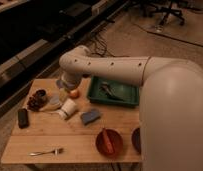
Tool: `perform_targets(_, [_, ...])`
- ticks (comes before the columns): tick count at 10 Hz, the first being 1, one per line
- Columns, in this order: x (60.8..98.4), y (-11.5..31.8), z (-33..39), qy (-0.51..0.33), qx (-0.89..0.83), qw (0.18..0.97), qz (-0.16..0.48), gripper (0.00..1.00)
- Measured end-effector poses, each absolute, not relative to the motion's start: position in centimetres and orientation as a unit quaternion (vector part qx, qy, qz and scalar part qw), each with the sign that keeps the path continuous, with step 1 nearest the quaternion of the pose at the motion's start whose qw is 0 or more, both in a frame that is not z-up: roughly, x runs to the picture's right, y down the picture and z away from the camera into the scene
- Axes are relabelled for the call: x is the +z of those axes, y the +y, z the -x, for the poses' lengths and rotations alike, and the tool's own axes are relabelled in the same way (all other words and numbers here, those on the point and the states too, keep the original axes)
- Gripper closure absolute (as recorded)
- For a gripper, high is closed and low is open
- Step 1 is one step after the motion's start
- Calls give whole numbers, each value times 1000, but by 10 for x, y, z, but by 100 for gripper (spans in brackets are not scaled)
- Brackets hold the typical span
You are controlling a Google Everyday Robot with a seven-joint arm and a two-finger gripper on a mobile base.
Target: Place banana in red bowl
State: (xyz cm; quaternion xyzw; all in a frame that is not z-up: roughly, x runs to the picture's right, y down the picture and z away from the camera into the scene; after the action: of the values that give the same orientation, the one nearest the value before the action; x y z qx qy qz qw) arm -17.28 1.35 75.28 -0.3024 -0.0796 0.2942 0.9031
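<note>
The red bowl (109, 141) stands near the table's front edge, right of the middle, with a reddish streak inside it. A pale elongated shape (55, 101), which I take for the banana, lies at the back left between a dark dish and a white cup, partly hidden by my wrist. My gripper (65, 88) hangs well above the table's back left, just above and right of that pale shape and next to a round orange fruit (74, 93). The large white arm reaches in from the right.
A green tray (115, 92) with dark items stands at the back right. There is also a white cup (68, 108), a blue-grey sponge (90, 116), a dark dish (36, 100), a black block (23, 117), a fork (45, 151) and a maroon dish (136, 140) half hidden by the arm.
</note>
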Motion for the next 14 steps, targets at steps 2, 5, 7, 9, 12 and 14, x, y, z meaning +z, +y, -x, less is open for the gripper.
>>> perform_targets(2, [780, 6, 190, -99, 251, 915, 299, 35])
perform_targets(5, [796, -7, 207, -124, 209, 922, 301, 35])
perform_targets(7, [796, -17, 220, -138, 190, 922, 308, 35])
perform_targets(9, [803, -17, 260, -158, 152, 917, 332, 35])
perform_targets(12, [819, -7, 280, -170, 138, 910, 351, 35])
perform_targets(14, [824, 6, 291, -173, 128, 908, 360, 35])
